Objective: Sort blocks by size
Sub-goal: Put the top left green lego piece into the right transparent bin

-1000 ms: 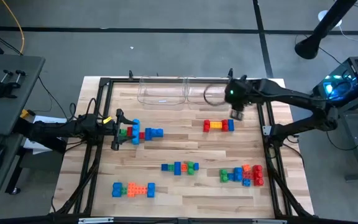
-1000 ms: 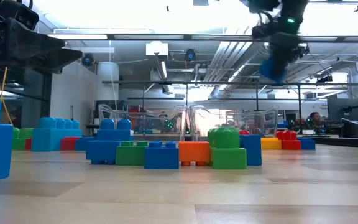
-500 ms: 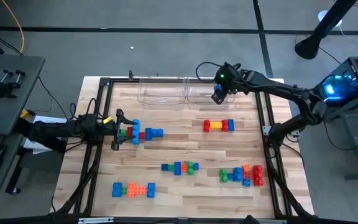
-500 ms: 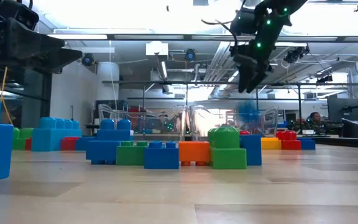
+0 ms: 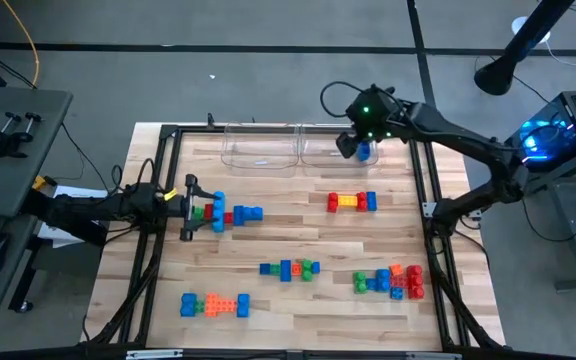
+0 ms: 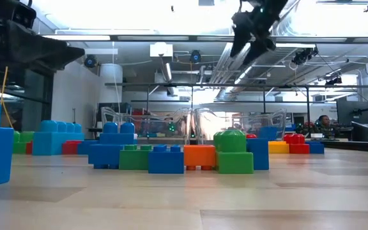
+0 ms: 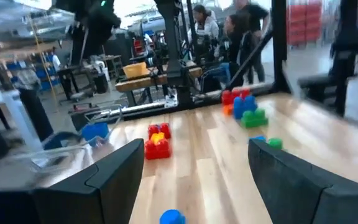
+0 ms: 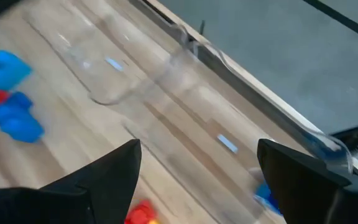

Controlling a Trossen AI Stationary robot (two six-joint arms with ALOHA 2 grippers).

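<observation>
Blue brick [image 5: 365, 152] is out of my right gripper [image 5: 351, 145] now, so the jaws are apart with nothing between them, parked above the right-hand clear bin [image 5: 323, 147] at the far edge of the table [image 5: 288, 300]. A second ago that same gripper was clamped on the brick over by the red-yellow-blue row [image 5: 352, 202]; half a second ago the brick was dropping, and now it sits inside the bin, which the low view backs up [image 6: 268, 133].

Left gripper [image 5: 190, 209] hasn't budged, jaws open in the air well above the green-red-blue cluster [image 5: 226, 212] on the left side, not squeezing anything that I can see.

Everything else is where it was: the blue-green row [image 5: 289, 269] mid-table, the blue-orange row [image 5: 214, 304] near the front, and the mixed pile [image 5: 389, 281] front right.
</observation>
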